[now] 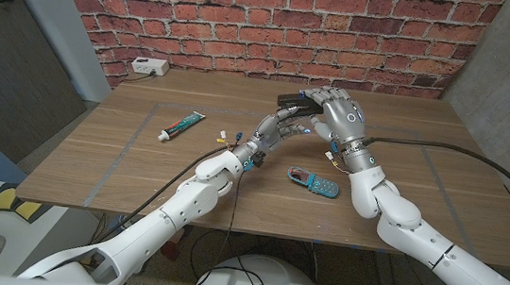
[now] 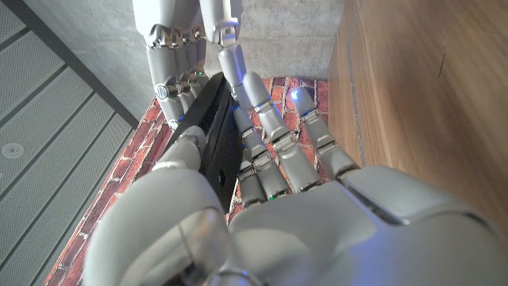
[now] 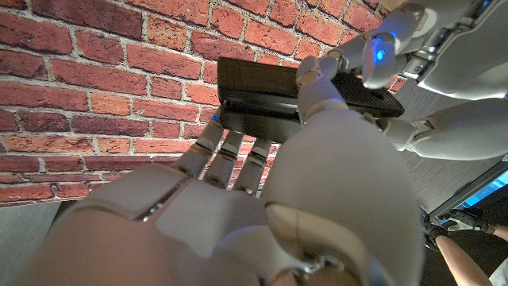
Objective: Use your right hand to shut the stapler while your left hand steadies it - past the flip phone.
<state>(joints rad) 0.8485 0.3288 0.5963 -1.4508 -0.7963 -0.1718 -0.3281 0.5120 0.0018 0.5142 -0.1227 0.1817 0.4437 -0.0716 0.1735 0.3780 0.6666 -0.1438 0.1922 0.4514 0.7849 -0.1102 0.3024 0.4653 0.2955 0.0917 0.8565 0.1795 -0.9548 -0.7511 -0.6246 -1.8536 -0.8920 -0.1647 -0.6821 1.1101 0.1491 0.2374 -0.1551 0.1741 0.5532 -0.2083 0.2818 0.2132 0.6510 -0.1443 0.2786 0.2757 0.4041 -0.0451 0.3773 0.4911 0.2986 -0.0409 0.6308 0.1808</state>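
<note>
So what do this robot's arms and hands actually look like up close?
Both arms are glossy white, rounded shells. The left hand and right hand are silvery grey, with jointed, humanlike fingers and small blue lights. Black cables run along each forearm, with small coloured wires at the left wrist.

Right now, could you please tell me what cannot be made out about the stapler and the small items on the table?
- Stapler, head view: both robot hands cover it, so whether it is fully shut is unclear.
- Stapler's base, both wrist views: fingers hide it.
- Small print on the toothpaste tube, head view: too small to read.
</note>
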